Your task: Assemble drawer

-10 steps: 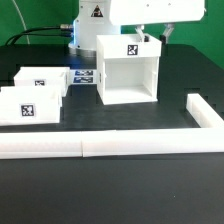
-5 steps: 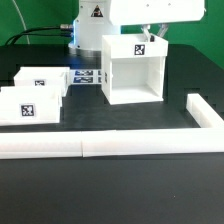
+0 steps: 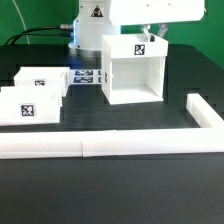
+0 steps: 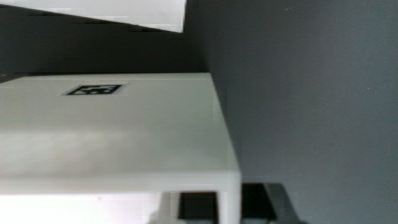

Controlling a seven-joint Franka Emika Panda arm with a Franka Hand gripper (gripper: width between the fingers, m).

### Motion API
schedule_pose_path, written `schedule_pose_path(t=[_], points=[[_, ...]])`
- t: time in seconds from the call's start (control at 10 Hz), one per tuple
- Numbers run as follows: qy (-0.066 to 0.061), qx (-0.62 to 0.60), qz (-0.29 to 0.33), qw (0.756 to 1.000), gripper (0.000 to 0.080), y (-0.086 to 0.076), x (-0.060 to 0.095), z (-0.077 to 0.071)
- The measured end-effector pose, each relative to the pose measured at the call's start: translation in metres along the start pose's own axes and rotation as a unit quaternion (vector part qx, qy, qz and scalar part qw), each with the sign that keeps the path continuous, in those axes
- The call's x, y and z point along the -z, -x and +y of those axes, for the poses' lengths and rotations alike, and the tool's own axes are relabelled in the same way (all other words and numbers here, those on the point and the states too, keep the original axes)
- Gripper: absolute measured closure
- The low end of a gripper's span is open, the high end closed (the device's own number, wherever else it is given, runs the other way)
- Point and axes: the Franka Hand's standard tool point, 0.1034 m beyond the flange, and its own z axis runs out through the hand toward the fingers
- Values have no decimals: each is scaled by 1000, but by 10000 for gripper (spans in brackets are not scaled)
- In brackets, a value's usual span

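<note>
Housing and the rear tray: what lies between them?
The marker board lies flat between the housing and the rear tray, shown in the exterior view.

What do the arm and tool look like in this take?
The arm is glossy white with smooth, rounded casing. Its base is also white, carries a black-and-white tag and shows a blue glow low on one side. The tool is small and pale.
</note>
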Motion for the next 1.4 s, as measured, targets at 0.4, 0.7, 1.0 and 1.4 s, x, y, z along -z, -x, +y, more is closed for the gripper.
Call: schedule_pose_path(t=[0.4,0.7,1.0,1.4], points=[[-7,0,27,1000,762,-71,2,17],[-11,1,54,998,762,-123,4,40],[-11,-11,73,997,762,-153,5,46],[-12,-19,78,997,762,-157,6,41]])
